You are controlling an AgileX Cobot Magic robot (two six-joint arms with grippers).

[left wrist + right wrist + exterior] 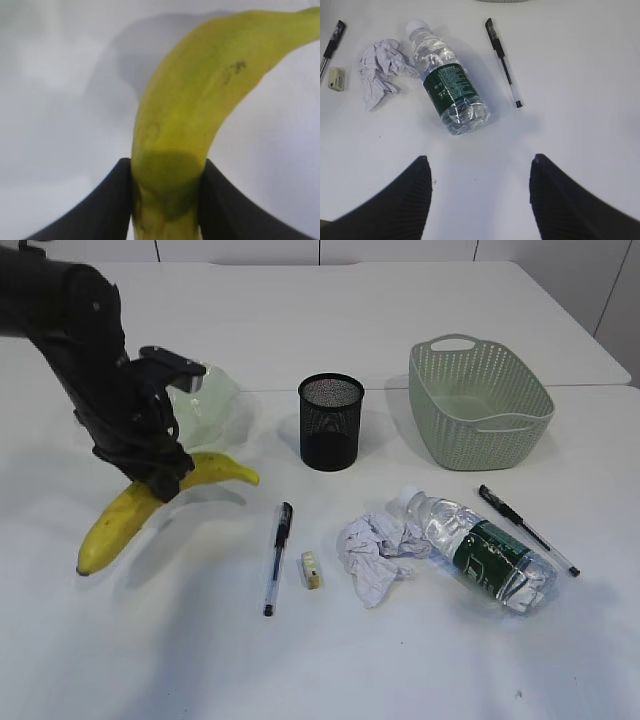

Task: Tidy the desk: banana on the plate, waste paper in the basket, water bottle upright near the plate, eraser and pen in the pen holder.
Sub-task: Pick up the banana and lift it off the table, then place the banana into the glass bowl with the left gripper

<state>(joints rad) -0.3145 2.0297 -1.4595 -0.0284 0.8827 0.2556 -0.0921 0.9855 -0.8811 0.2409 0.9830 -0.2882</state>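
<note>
My left gripper [165, 480] is shut on the yellow banana [120, 520], its jaws [167, 172] pressing both sides of the fruit [200, 100]. The pale-green plate [205, 400] lies just behind it, partly hidden by the arm. The water bottle [480, 550] lies on its side beside the crumpled waste paper [375, 550]. The eraser [312, 570] lies next to a pen [277, 555]; a second pen [527, 528] lies right of the bottle. The black pen holder [331, 422] and green basket [478, 400] stand behind. My right gripper [480, 172] is open and empty, short of the bottle [447, 80].
The white desk [400, 660] has a seam across it behind the holder. The right wrist view also shows the waste paper [380, 72], the eraser [336, 78] and both pens [504, 62], [330, 45]. The right arm does not show in the exterior view.
</note>
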